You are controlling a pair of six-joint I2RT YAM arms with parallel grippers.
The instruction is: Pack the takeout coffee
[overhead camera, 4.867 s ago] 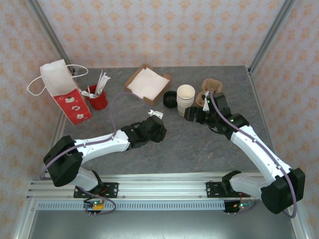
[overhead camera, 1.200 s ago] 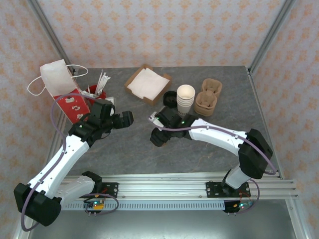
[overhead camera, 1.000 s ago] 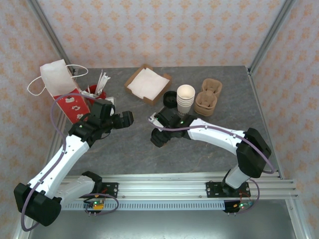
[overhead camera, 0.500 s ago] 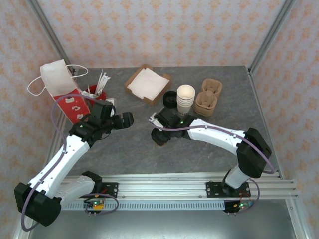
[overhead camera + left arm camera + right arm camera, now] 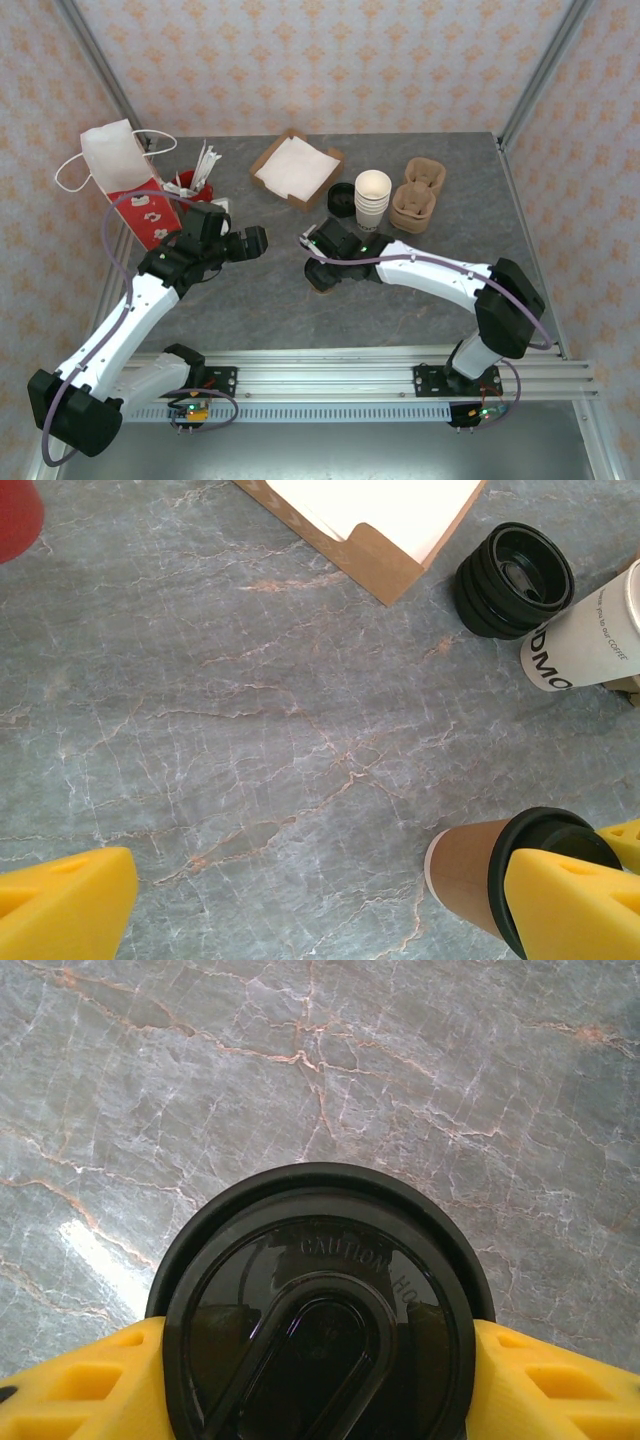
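1. Grip: the right pincer (image 5: 318,1362) is closed on the takeout coffee (image 5: 318,1300), a yellow finger pressed to each side of its black lid. The cup sits directly beneath the pincer and appears to rest on the table (image 5: 270,300).
2. Hazard: the hold looks high, at the lid's rim. A lift could pop the lid off or let the paper body slip free, while a harder squeeze could buckle the cup.
3. To its left, well apart, the left pincer (image 5: 254,241) hangs wide open and empty, facing the cup.
4. Just behind the right pincer stand a stack of black lids (image 5: 515,578) and a stack of white cups (image 5: 585,630), with a pulp carrier (image 5: 418,192) off to the right. A careless swing backward could topple them.
5. Far left, beyond the left pincer, waits the red-and-white paper bag (image 5: 135,190), a red cup of stirrers (image 5: 197,200) beside it. Clipping either on the way over is the likelier upset.
6. Grey, veined stone-look tabletop. A cardboard box of napkins (image 5: 296,167) sits at the back, below patterned cream wallpaper (image 5: 320,60) and aluminium frame posts (image 5: 545,70).
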